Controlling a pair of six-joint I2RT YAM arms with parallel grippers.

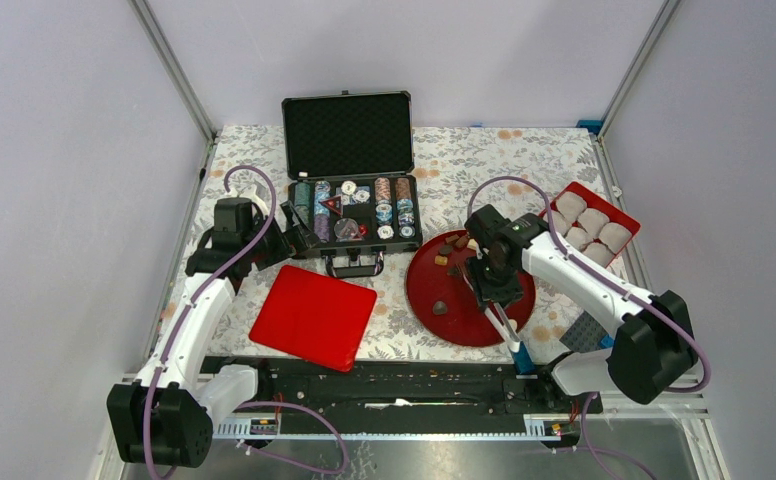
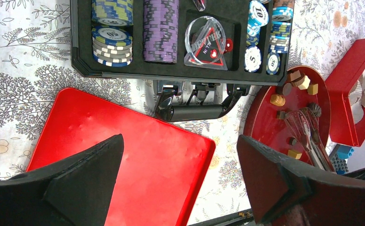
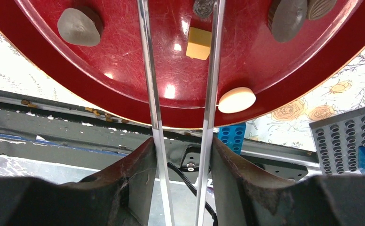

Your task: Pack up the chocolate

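The chocolate pieces lie on a round dark red plate (image 1: pixel 469 325): several near its far rim (image 1: pixel 454 244) and one dark piece at its left (image 1: pixel 440 307). The right wrist view shows a grey-brown lump (image 3: pixel 79 26), a tan cube (image 3: pixel 198 43), a cream round (image 3: pixel 236 100) and a dark lump (image 3: pixel 286 16). My right gripper (image 1: pixel 492 285) (image 3: pixel 183 146) is shut on metal tongs (image 3: pixel 148 70), held over the plate. My left gripper (image 1: pixel 269 240) (image 2: pixel 180 179) is open and empty above a flat red lid (image 1: pixel 314 315) (image 2: pixel 138 155).
A red box (image 1: pixel 619 212) with white paper cups stands at the right. An open black case (image 1: pixel 354 215) of poker chips stands behind the lid and plate. A blue brick (image 1: pixel 522 358) and a grey studded baseplate (image 1: pixel 584 332) lie by the near rail.
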